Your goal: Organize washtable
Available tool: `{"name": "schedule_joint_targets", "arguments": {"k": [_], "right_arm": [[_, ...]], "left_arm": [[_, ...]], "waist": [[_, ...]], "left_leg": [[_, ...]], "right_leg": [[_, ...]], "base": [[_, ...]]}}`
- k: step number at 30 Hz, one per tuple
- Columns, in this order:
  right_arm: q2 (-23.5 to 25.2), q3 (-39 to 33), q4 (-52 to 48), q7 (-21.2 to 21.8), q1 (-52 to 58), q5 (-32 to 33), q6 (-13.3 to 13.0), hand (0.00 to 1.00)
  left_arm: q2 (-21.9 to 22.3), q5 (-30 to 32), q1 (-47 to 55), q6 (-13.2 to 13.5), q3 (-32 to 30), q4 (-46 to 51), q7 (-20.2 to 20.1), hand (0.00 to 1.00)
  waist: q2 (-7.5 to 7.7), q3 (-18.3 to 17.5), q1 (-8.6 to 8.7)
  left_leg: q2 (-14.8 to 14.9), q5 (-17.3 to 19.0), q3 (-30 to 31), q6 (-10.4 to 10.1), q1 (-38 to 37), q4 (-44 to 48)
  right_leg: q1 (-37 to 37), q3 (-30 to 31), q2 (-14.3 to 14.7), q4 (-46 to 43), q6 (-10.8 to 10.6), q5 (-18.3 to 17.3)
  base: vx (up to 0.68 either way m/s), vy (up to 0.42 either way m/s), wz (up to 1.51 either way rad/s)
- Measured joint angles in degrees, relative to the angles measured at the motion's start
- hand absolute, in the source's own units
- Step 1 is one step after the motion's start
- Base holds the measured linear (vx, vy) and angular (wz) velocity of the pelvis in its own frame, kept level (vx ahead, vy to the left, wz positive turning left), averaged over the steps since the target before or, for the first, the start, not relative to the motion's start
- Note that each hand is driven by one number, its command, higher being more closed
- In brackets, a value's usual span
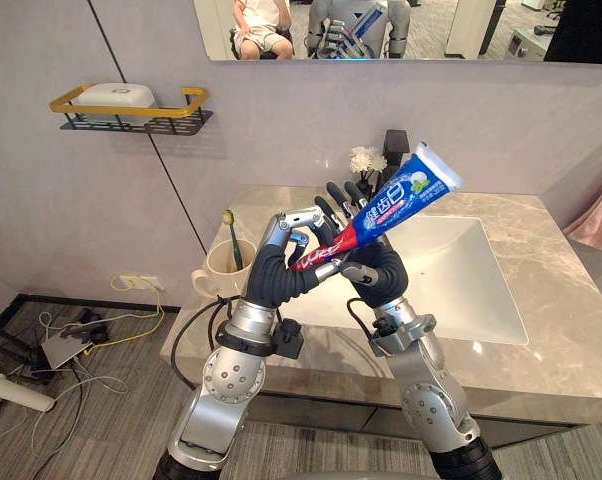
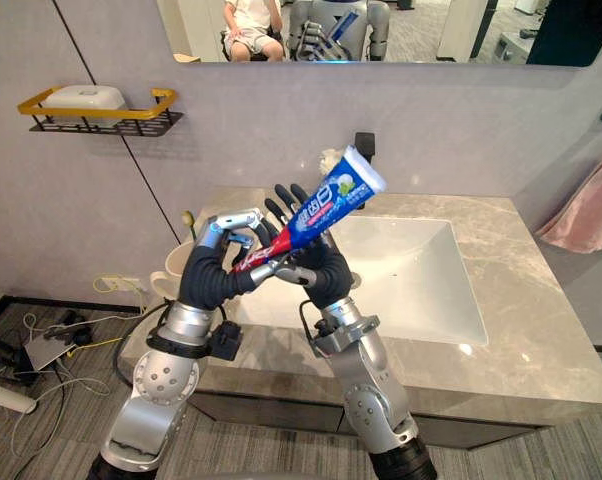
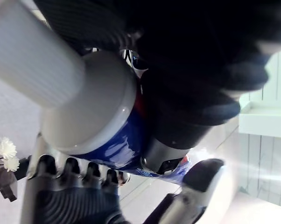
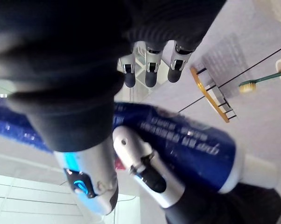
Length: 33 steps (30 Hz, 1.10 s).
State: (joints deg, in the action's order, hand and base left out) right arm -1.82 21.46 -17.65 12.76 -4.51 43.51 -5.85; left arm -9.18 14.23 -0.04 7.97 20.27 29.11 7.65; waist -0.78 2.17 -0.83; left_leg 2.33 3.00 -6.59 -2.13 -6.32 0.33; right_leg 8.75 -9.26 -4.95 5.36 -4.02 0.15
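A blue and red toothpaste tube with a white cap is held tilted in the air above the front of the counter, its flat end up and to the right. My left hand curls round the lower cap end. My right hand grips the tube's middle, thumb in front and fingers rising behind it. A cream cup with a green toothbrush stands at the counter's left end, just left of my left hand.
The white sink basin is set in the marble counter. A black faucet and white flowers stand at the back. A wall shelf holds a soap dish. A pink towel hangs at the right.
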Motion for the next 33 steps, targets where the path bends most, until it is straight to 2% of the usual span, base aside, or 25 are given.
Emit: {"name": "schedule_joint_targets", "arguments": {"k": [5, 33], "right_arm": [[0.78, 0.11, 0.00, -0.15, -0.43, 1.37, -0.10, 0.00], [0.68, -0.31, 0.00, -1.75, -2.02, 2.18, -0.11, 0.00]], "left_arm": [[0.00, 0.11, 0.00, 0.00, 0.41, -0.61, 0.08, 1.00], [1.19, 0.41, 0.34, 2.48, -0.06, -5.06, 1.13, 1.00]], "waist": [[0.62, -0.39, -0.01], [0.57, -0.42, -0.04]], "left_leg": [[-0.05, 0.00, -0.06, 0.00, 0.00, -0.18], [-0.10, 0.01, -0.69, 0.00, 0.00, -0.37]], "right_leg": [[0.00, 0.02, -0.02, 0.24, -0.01, 0.03], [-0.31, 0.61, -0.08, 0.25, -0.18, 0.13]], "base": [[0.00, 0.000, 0.00], [0.00, -0.002, 0.00]]}}
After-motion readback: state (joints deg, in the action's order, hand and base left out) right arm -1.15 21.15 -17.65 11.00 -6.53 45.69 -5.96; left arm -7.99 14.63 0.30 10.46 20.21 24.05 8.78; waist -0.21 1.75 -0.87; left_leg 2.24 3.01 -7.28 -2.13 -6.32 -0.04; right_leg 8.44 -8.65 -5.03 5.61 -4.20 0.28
